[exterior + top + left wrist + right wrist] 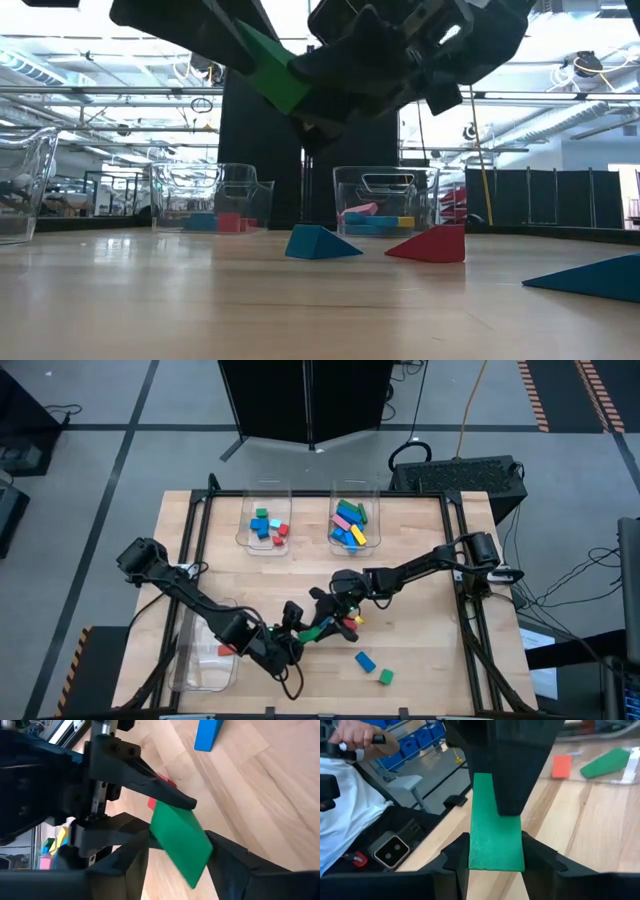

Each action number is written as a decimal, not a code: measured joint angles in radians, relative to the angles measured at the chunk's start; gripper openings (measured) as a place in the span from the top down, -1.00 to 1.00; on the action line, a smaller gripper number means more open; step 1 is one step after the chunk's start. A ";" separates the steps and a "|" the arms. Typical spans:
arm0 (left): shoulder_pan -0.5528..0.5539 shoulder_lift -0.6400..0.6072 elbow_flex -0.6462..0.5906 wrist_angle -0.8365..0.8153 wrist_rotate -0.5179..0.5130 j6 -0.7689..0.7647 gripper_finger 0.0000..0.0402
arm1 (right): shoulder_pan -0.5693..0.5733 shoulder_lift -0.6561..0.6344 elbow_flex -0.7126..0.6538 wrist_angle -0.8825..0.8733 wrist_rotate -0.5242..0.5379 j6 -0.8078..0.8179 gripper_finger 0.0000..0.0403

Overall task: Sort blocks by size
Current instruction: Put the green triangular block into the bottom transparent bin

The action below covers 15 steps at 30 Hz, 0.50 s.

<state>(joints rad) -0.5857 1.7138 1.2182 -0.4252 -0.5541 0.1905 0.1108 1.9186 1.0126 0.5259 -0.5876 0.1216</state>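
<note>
We see a wooden table [420, 660] with a dark frame along its edges. At the far side two clear bins rest on it: the left bin [244, 538] holds short blocks, the right bin [375, 520] longer ones. A third bin [190, 665] sits at the near left with a red block [226, 650] inside. Near the front right, a blue block [364, 660] and a small green block [385, 677] lie just beside each other on the bare wood.
</note>
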 joint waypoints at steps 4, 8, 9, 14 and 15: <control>0.008 0.000 0.000 0.000 0.001 0.002 0.16 | 0.000 0.000 0.000 0.038 -0.005 0.022 0.37; 0.017 0.000 0.000 0.001 0.002 0.007 0.22 | 0.000 0.000 0.000 0.040 -0.014 0.024 0.37; 0.019 0.000 0.000 0.001 0.002 0.007 0.24 | 0.000 0.000 0.000 0.040 -0.014 0.024 0.37; 0.021 0.000 0.000 0.017 0.009 0.010 0.38 | 0.000 0.000 0.000 0.042 -0.021 0.024 0.37; 0.021 0.000 0.000 0.018 0.012 0.010 0.42 | 0.000 0.000 0.000 0.046 -0.021 0.024 0.37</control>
<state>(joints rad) -0.5652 1.7138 1.2182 -0.4073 -0.5420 0.2008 0.1108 1.9186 1.0130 0.5724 -0.6086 0.1455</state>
